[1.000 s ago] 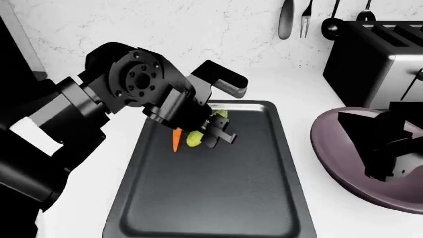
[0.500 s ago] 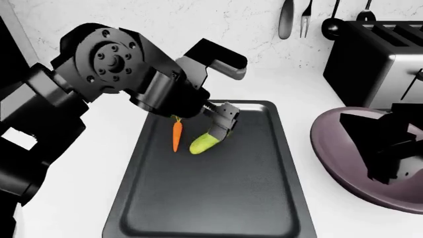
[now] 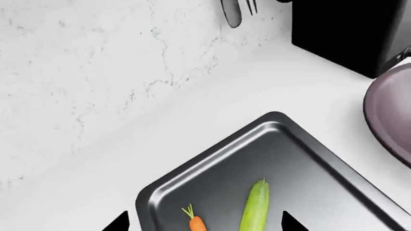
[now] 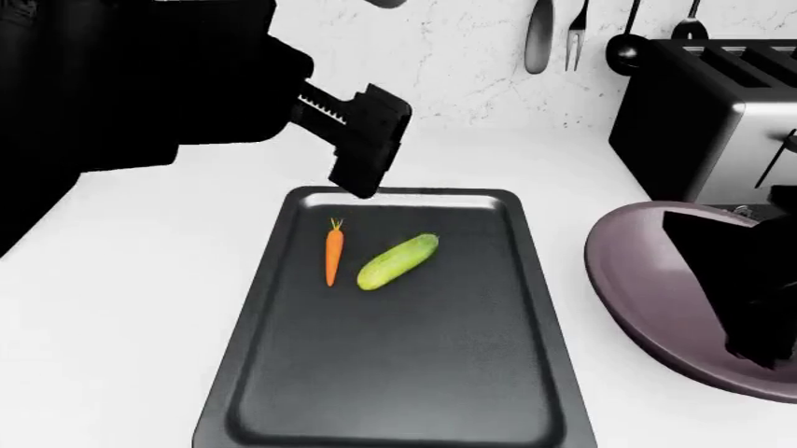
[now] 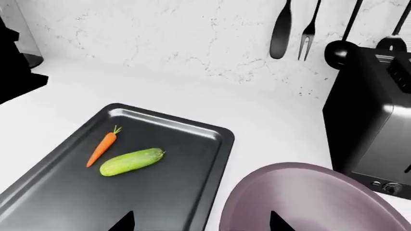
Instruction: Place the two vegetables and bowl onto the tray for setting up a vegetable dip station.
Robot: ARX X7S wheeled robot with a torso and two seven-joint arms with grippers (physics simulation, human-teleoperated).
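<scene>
1. The carrot [image 4: 332,256] is laid on the far-left part of the tray [image 4: 412,392], its long axis running almost straight away from the robot, with the green top at the far end.
2. The cucumber [image 4: 398,261] is laid just beside the carrot on its right, apart from it, and is angled so that its far end points toward the right.
3. The bowl [image 4: 648,294] is seen on the white counter [image 4: 149,308] to the right of the tray, off it, with its rim near the tray's right edge.
4. The left gripper [image 4: 361,140] is held above the tray's far-left corner, clear of both vegetables; its fingertips are seen spread apart in the left wrist view, with nothing between them.
5. The right gripper [image 4: 753,289] is seen over the bowl's right side; its fingertips are parted and empty in the right wrist view.
6. A steel toaster [image 4: 704,121] is stood behind the bowl, and utensils [image 4: 538,37] are hung on the marble wall.
</scene>
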